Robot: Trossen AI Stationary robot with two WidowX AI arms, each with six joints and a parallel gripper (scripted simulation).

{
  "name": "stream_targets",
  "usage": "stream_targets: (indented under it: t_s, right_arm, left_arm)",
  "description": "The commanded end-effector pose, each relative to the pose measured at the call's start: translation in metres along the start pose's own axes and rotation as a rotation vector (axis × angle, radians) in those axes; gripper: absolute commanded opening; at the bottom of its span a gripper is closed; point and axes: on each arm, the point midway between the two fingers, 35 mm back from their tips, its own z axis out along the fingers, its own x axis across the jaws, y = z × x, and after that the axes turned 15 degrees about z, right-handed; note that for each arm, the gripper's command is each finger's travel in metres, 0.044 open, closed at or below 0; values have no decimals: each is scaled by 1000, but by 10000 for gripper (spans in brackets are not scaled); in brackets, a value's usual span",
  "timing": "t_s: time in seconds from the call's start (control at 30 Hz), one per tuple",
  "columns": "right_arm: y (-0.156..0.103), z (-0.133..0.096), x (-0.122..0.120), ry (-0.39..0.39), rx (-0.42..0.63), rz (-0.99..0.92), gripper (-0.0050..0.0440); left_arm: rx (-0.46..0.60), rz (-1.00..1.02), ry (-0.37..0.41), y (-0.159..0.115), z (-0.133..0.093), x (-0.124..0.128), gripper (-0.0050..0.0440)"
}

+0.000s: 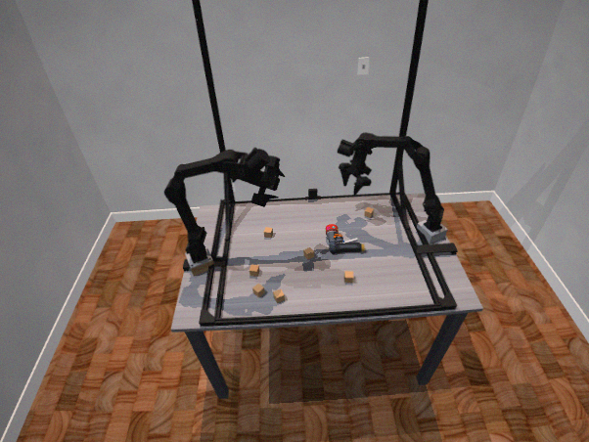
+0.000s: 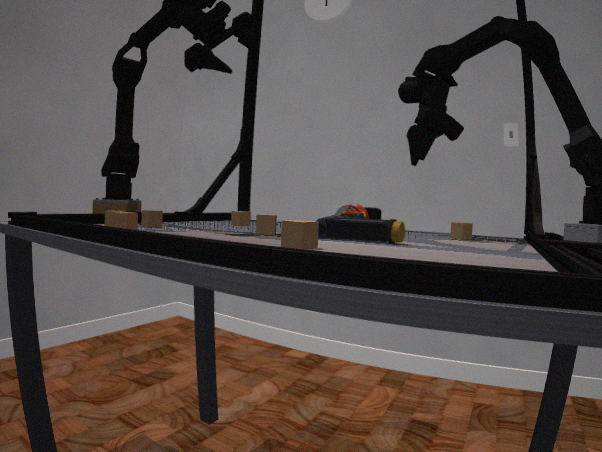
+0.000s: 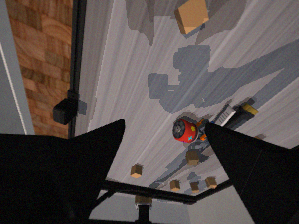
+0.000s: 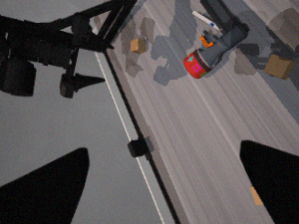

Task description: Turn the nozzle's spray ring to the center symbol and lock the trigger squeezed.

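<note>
Pincer of the left arm: spread nearly to its widest, gripping nothing, high above the nozzle and apart from it. Right pincer: spread just as wide, likewise empty, raised well apart from the nozzle; in the exterior view, partly lost against the dark upright and its own arm.

Nozzle itself lying on the table, between the two arms. At its head, red spray ring; at its handle's end, yellow cap. Alongside the handle, pale bar. Part of the nozzle behind a dark fingertip in the left wrist view; handle cut off by the top border in the right wrist view.

On the ring, cyan plus, magenta square outline and a bit of green readable from the right wrist; yellow disc and cyan plus from the left. White arrow too small to make out, and so impossible to tell which symbol sits there. Near the nozzle's bend, wooden cube; farther around the nozzle, more such cubes.
</note>
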Motion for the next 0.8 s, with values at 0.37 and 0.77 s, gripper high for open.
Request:
stream_targets:
  t_s: [0.37, 0.77]
  right_arm:
    - [-15, -2, 6, 29, -36, -131, 400]
    - [-26, -3, 11, 52, -63, -226, 400]
  left_arm:
    - [-26, -422, -10, -8, 10, -15, 400]
    - [-42, -757, -22, -13, 16, -26, 400]
